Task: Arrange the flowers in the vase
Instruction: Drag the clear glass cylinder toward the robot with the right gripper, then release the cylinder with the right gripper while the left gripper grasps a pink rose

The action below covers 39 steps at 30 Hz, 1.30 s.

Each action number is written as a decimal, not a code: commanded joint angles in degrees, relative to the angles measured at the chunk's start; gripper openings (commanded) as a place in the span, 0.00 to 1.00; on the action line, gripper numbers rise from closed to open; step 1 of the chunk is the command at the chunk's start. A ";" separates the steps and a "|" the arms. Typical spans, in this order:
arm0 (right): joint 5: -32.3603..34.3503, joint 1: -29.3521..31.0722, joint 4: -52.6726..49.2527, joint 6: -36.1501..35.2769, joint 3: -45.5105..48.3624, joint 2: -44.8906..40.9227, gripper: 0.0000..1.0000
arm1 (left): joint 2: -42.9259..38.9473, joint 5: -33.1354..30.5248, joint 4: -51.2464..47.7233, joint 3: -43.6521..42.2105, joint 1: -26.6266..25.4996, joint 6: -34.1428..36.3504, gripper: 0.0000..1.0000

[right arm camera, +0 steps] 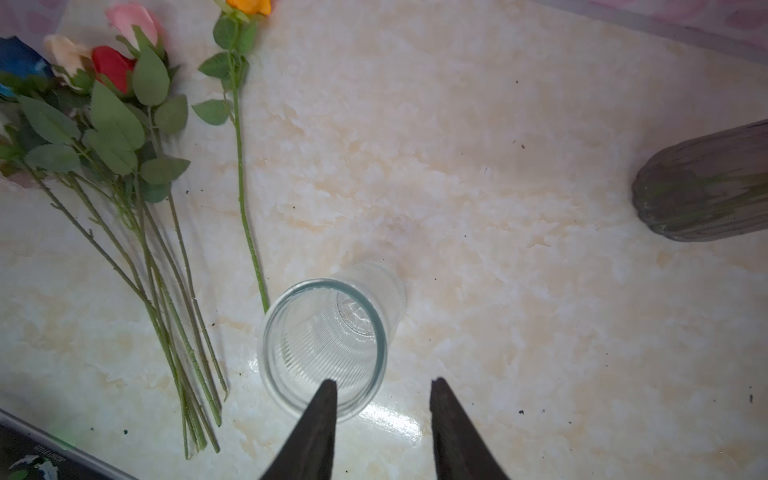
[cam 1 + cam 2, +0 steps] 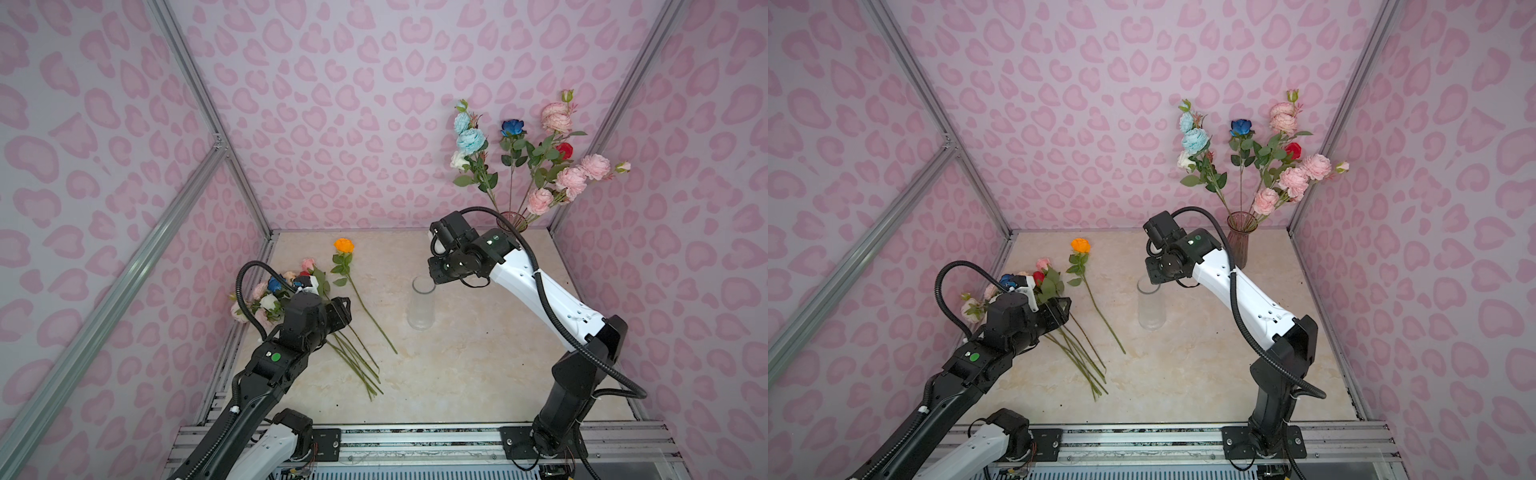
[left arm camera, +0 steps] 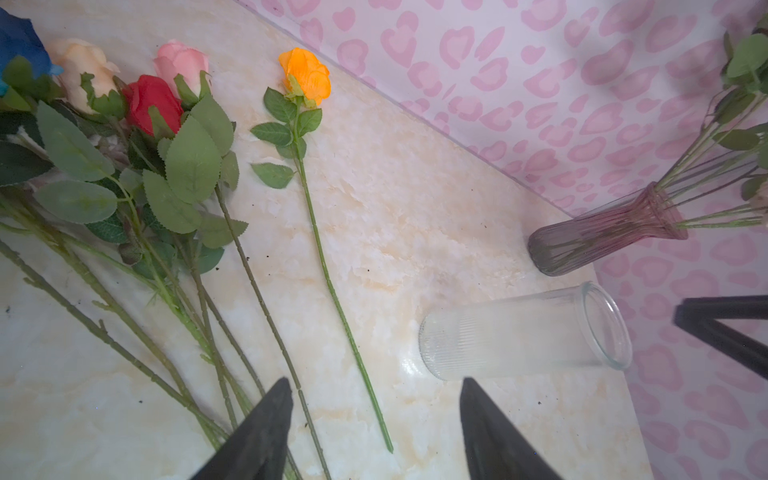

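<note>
A clear ribbed glass vase [image 2: 420, 307] [image 1: 328, 345] stands upright and empty mid-table. My right gripper [image 1: 383, 381] [image 2: 433, 284] hovers just above its rim, open and empty, with one finger [image 1: 320, 415] over the mouth. Several flowers [image 2: 274, 293] [image 3: 153, 99] lie in a bunch at the left: red, pink, peach and dark blue heads, stems fanned toward the front. An orange rose [image 2: 344, 245] [image 3: 305, 75] lies alone between the bunch and the vase. My left gripper [image 3: 376, 386] [image 2: 341, 309] is open above the stems, holding nothing.
A pink ribbed vase [image 2: 512, 222] [image 2: 1239, 243] in the back right corner holds light blue, dark blue, red, white and pink flowers [image 2: 540, 158]. Pink-patterned walls close in the marble tabletop [image 2: 478, 365] on three sides. A metal rail [image 2: 415, 436] runs along the front.
</note>
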<state>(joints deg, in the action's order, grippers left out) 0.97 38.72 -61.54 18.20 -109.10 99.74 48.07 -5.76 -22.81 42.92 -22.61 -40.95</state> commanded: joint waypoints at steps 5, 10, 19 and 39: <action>7.09 5.94 11.79 -1.19 10.25 -13.60 0.39 | 14.05 -2.96 1.68 0.92 1.19 -5.16 0.62; 8.53 8.75 26.58 -0.16 31.31 -28.88 0.39 | 23.69 -2.01 3.40 1.38 2.98 -7.80 0.61; 11.17 8.56 31.19 1.86 46.65 -43.23 0.38 | 38.94 -3.48 4.87 5.57 3.41 -7.93 0.51; 10.67 6.56 35.55 3.07 53.55 -54.45 0.33 | 45.41 -7.51 0.78 14.38 0.16 0.78 0.03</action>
<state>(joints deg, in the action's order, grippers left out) 12.97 45.36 -28.08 20.58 -56.03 45.82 96.31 -9.98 -19.16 55.75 -21.37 -41.95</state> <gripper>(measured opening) 0.327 0.065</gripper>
